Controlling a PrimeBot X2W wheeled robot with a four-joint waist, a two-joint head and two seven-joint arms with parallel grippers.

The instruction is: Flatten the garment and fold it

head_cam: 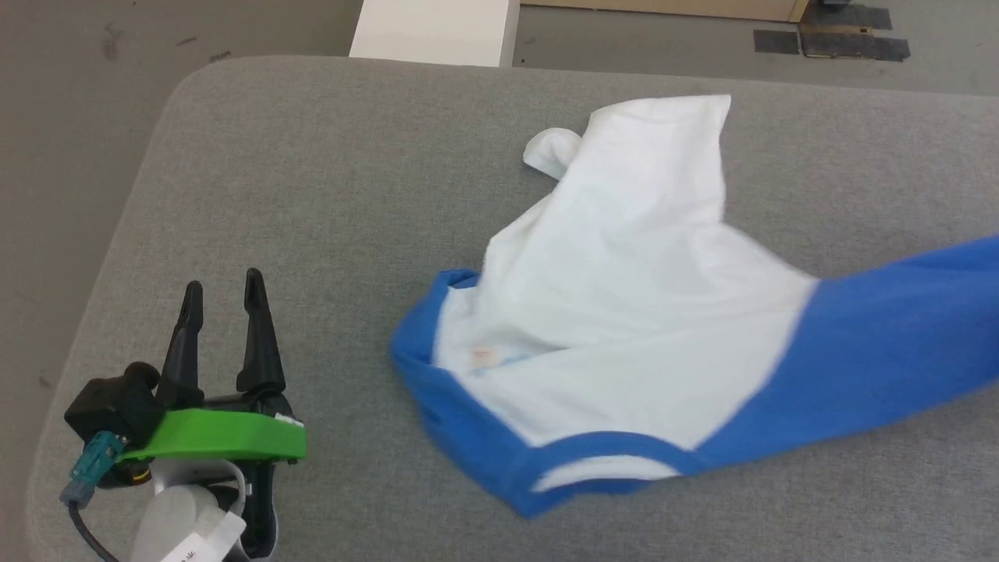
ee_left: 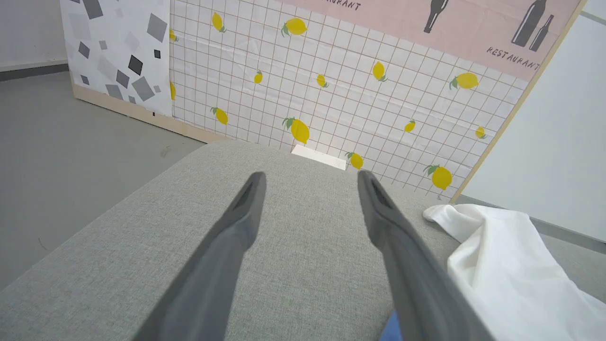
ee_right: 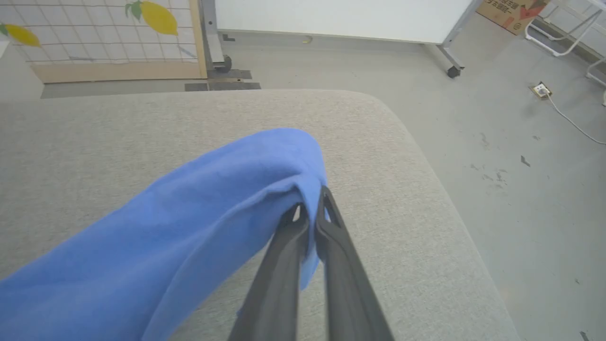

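A large white T-shirt with royal-blue sleeves and neckband (head_cam: 624, 312) lies crumpled on a grey fabric-covered desk with rounded corners (head_cam: 328, 195), right of the desk's middle. Its white body is bunched into a ridge that runs toward the far side, where a small corner of cloth curls over. The blue neckband (head_cam: 601, 453) curves along the near edge, and one blue sleeve (head_cam: 414, 351) is folded under at the near left. A small faint print (head_cam: 484, 357) sits on the white cloth beside that sleeve, too blurred to read. The other blue sleeve stretches out to the right edge of the head view.

In the right wrist view, the right hand (ee_right: 312, 203) is clenched on the end of that blue sleeve (ee_right: 213, 199), its two dark fingers pinching a fold of it above the desk (ee_right: 402, 189) near the right end.

The left hand (head_cam: 223, 281), with a bright green bracket (head_cam: 218, 437) behind its fingers, is at the near left of the desk, well apart from the T-shirt. It is released, fingers spread and holding nothing. In its own wrist view (ee_left: 311, 176), white cloth (ee_left: 502, 255) lies off to the right, and a lemon-printed grid panel (ee_left: 331, 94) stands beyond the desk.
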